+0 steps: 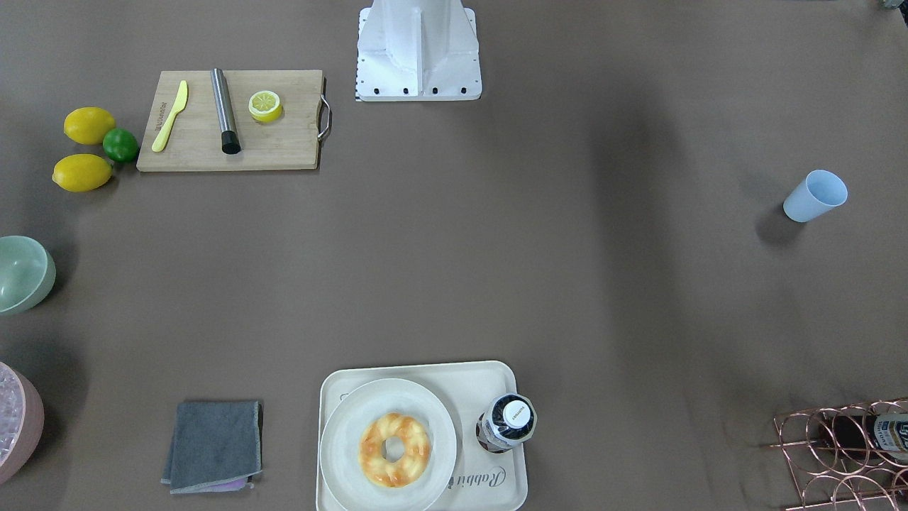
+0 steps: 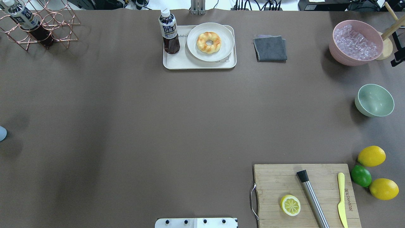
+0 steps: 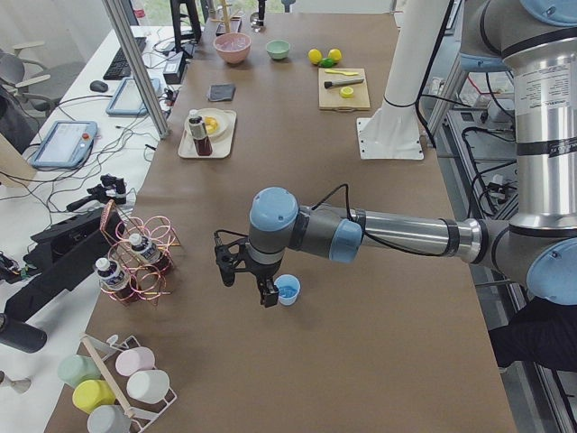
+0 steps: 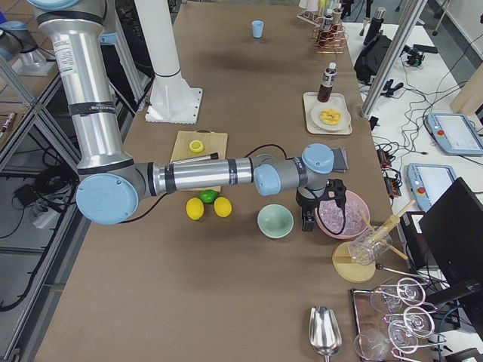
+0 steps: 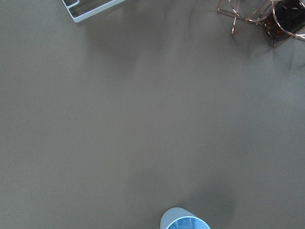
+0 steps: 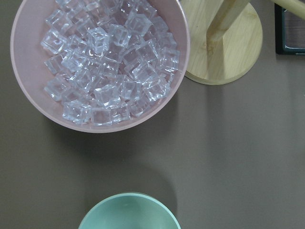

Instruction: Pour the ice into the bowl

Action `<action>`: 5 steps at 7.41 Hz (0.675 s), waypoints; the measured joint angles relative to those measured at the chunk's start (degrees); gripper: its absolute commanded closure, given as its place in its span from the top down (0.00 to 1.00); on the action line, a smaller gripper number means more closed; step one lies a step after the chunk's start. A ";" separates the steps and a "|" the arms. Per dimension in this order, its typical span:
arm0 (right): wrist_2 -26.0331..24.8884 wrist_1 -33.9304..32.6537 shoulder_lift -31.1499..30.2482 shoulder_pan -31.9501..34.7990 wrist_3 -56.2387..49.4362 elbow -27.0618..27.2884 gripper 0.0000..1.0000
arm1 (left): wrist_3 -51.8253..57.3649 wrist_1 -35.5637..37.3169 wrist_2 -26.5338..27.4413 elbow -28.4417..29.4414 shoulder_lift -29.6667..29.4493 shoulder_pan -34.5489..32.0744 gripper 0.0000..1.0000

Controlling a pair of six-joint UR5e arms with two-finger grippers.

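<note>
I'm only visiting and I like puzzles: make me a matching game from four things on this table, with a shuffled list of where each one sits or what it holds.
Things
1. mint-green bowl
2. pink tub
3. doughnut
4. lemon half

Place or state
A. lies on the wooden board
B. heaped with ice cubes
C. nothing inside
D. rests on the white plate

Pairs: 1-C, 2-B, 3-D, 4-A
</note>
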 measured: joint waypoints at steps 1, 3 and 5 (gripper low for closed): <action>-0.33 3.11 0.09 -0.98 0.42 -2.21 0.99 | -6.69 -1.69 4.56 -1.55 0.38 2.45 0.97; -1.43 6.78 0.08 -2.54 1.57 -4.55 0.98 | -20.74 -5.60 13.89 -4.32 2.55 8.63 0.97; -1.67 8.21 -0.42 -4.12 1.81 -5.01 0.98 | -32.19 -6.65 17.89 -7.17 3.85 12.18 0.97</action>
